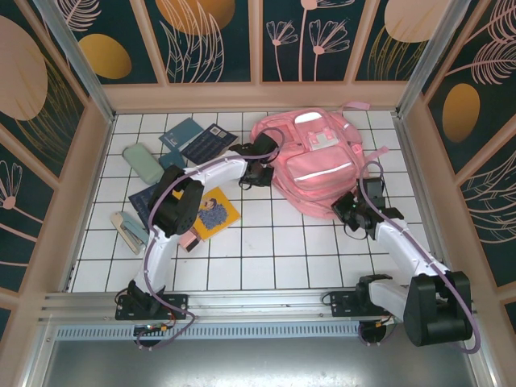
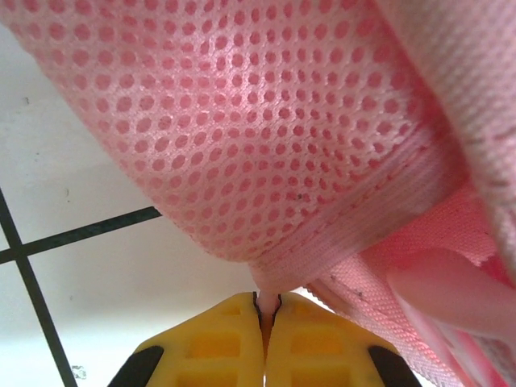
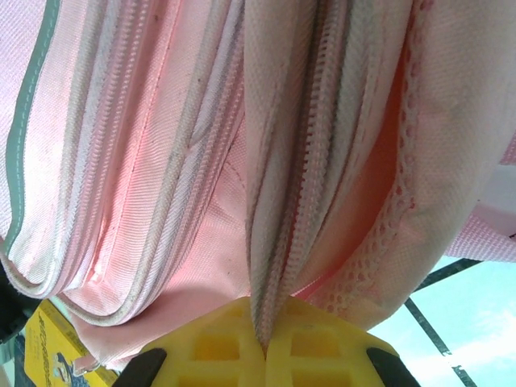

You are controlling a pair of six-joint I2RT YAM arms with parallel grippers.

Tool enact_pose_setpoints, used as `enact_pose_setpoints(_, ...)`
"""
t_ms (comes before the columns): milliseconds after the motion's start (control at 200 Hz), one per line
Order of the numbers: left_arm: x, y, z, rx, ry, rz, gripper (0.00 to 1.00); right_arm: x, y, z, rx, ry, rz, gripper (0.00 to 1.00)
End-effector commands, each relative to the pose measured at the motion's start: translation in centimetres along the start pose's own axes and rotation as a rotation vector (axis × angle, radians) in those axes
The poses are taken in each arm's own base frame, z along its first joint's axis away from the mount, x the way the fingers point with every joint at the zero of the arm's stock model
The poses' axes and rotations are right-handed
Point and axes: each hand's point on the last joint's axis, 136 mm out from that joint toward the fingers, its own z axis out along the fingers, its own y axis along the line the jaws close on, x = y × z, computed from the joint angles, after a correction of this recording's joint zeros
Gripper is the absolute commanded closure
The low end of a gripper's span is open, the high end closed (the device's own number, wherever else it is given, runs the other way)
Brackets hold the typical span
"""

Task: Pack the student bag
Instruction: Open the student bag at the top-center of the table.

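Large soft pink fabric backpack, pale stripe, white patch, lies back right on white tiled table. Left gripper pinches its mesh-side seam; right gripper pinches its zipper edge.

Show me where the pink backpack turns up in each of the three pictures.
Top view: the pink backpack lies upper right on the table.
Left wrist view: the pink backpack spans top and right, a hem pinched in the left gripper.
Right wrist view: the pink backpack hangs in zipped folds, one pinched in the right gripper.
Shared landmark: the table's pale tiles with dark lines.
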Motion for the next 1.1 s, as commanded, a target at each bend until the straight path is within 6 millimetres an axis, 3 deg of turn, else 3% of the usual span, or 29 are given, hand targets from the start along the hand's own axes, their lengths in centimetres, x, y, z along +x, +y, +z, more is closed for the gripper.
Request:
enact_pose_setpoints(0,-2.2,3.0,-1.8,-0.021,-0.071,-0.091,0.95,-0.2,-0.6,-0.4,0.006,-0.012,-0.041,0.94)
enact_pose_setpoints(50,-2.1,2.6,-2.2,0.005,-0.074,-0.096,0.89,-0.4,-0.2,-0.6,0.000,-0.020,-0.055,0.93)
enact_pose_setpoints(130,-2.1,2.1,-3.1,0.035,-0.079,-0.103,0.65,-0.9,0.5,-0.9,-0.010,-0.031,-0.084,0.70)
enact_pose_setpoints(305,-2.0,0.9,-6.3,0.098,-0.119,-0.093,0.63,-2.3,1.3,-1.9,0.014,-0.081,-0.137,0.57)
enact_pose_setpoints(570,-3.0,-0.4,-9.3,0.154,-0.151,-0.076,0.51,-4.2,2.3,-2.2,0.044,-0.135,-0.180,0.56)
enact_pose_setpoints(670,-3.4,-0.8,-9.2,0.159,-0.157,-0.070,0.49,-4.8,2.7,-2.2,0.049,-0.149,-0.191,0.56)
enact_pose_setpoints(815,-3.3,0.4,-8.3,0.092,-0.160,-0.094,0.43,-5.9,3.6,-1.8,0.057,-0.169,-0.245,0.54)
enact_pose_setpoints(981,-4.1,0.4,-6.7,0.076,-0.164,-0.150,0.48,-9.3,2.8,-0.8,0.217,-0.250,-0.272,0.54)
enact_pose_setpoints(1096,-4.9,0.4,-4.6,0.075,-0.165,-0.199,0.53,-10.0,1.8,1.5,0.294,-0.219,-0.285,0.55)
